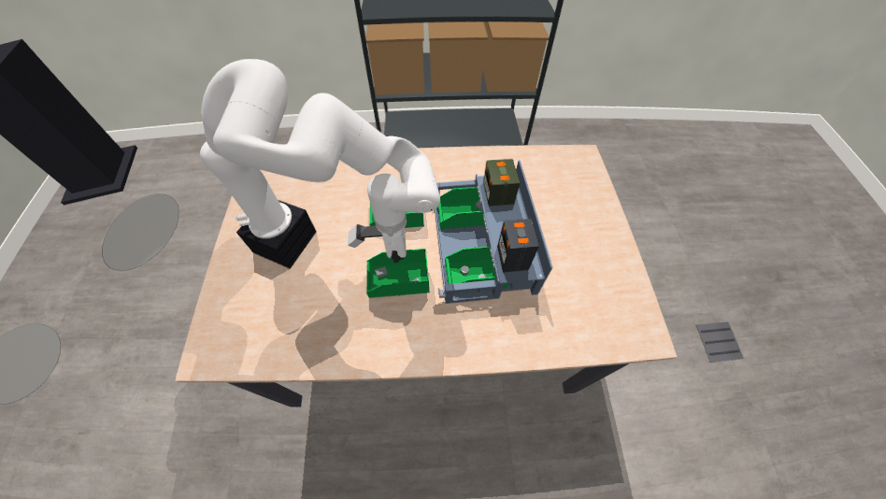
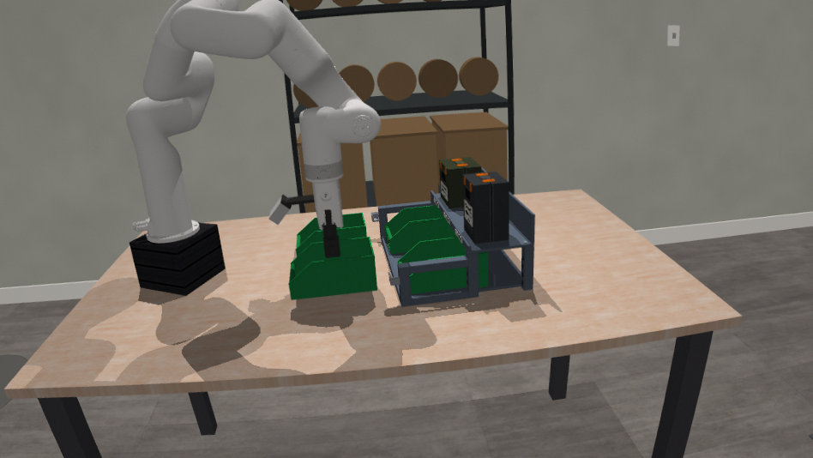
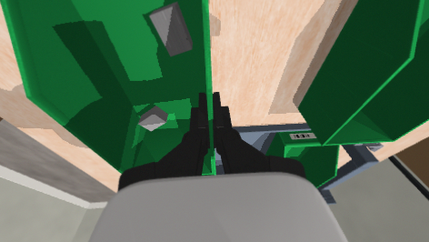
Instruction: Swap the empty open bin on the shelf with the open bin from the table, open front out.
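- gripper (image 3: 210,106) was clamped on the thin side wall of the loaded bin (image 1: 397,274)
- stiff plastic, looked light, loose parts (image 3: 153,119) could slide if tipped

The second green bin (image 1: 414,219) on the table is largely hidden behind the arm's wrist (image 1: 396,198) in the top view, only a strip of it showing. In the exterior view the nearer green bin (image 2: 333,275) covers most of it. The wrist view cuts off both bins at the upper edge, and the camera's own grey housing (image 3: 214,209) blocks the lower part. The small grey parts (image 3: 170,28) inside the near bin are too indistinct to identify. The label (image 3: 302,136) on the shelf (image 3: 273,132) is too small to read. The storage rack (image 1: 365,55) behind the table is cropped at the top edge.
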Controlling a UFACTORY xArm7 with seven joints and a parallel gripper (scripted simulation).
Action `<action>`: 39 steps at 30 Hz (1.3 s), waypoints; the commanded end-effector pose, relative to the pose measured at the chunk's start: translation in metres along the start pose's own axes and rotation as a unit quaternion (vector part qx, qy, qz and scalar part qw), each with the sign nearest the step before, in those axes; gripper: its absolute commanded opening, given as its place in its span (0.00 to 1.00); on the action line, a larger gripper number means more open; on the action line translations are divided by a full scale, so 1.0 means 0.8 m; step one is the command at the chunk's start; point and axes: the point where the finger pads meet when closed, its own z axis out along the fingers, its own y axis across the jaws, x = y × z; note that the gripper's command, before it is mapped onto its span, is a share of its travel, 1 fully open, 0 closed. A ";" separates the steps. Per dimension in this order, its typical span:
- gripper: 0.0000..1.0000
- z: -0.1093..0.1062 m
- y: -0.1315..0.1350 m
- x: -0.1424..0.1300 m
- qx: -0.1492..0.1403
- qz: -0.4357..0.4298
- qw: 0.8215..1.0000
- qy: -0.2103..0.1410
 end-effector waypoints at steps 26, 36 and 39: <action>0.00 0.002 0.139 0.009 0.001 -0.001 1.000 -0.002; 0.00 0.003 0.140 -0.014 0.001 -0.001 1.000 -0.002; 0.00 0.003 0.140 -0.031 0.001 -0.001 1.000 -0.002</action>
